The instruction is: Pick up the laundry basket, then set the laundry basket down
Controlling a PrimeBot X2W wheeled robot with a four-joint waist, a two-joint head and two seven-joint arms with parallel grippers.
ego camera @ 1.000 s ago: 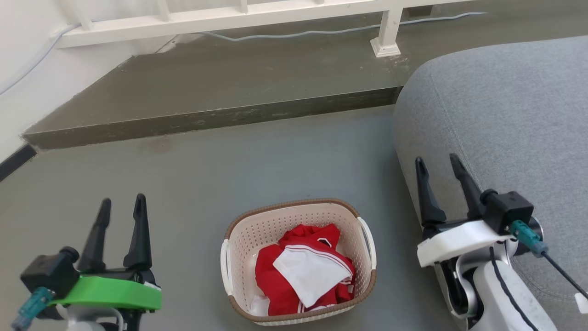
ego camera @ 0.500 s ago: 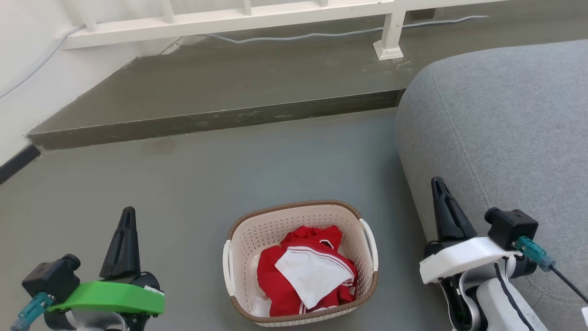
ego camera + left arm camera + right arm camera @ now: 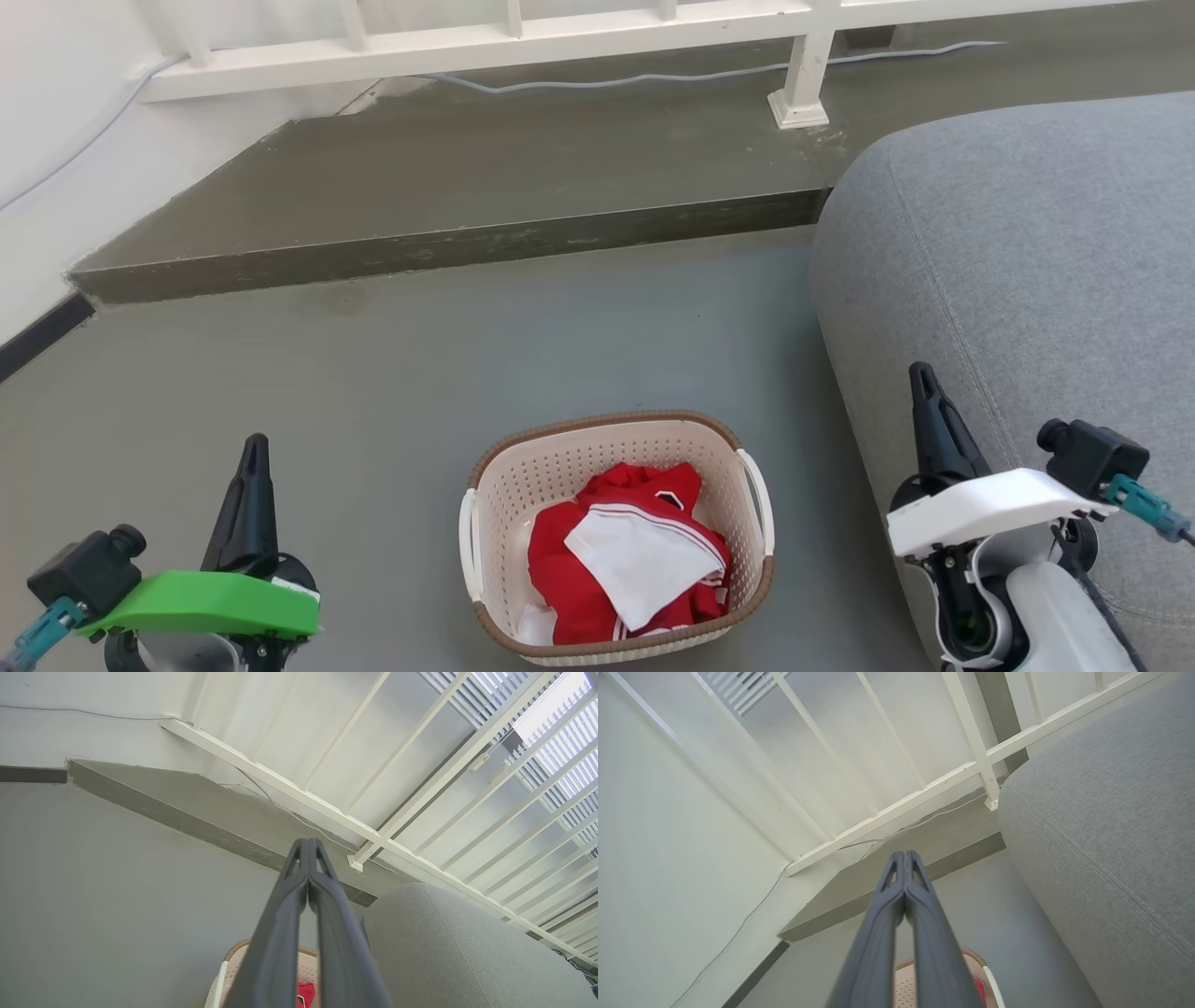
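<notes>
now the left gripper (image 3: 252, 457) and right gripper (image 3: 924, 392), spread a second ago, are pinched closed, empty; the laundry basket (image 3: 597, 457) sits unheld on the floor (image 3: 373, 373) between them.

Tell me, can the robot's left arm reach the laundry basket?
Probably yes. Only bare floor lies between the left gripper and the laundry basket, whose white handle faces it. The fingers are shut, so they'd need opening first.

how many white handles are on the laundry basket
2. The left handle is on the left side of the laundry basket. The right handle is on the side toward the grey sofa. None seem hidden.
</notes>
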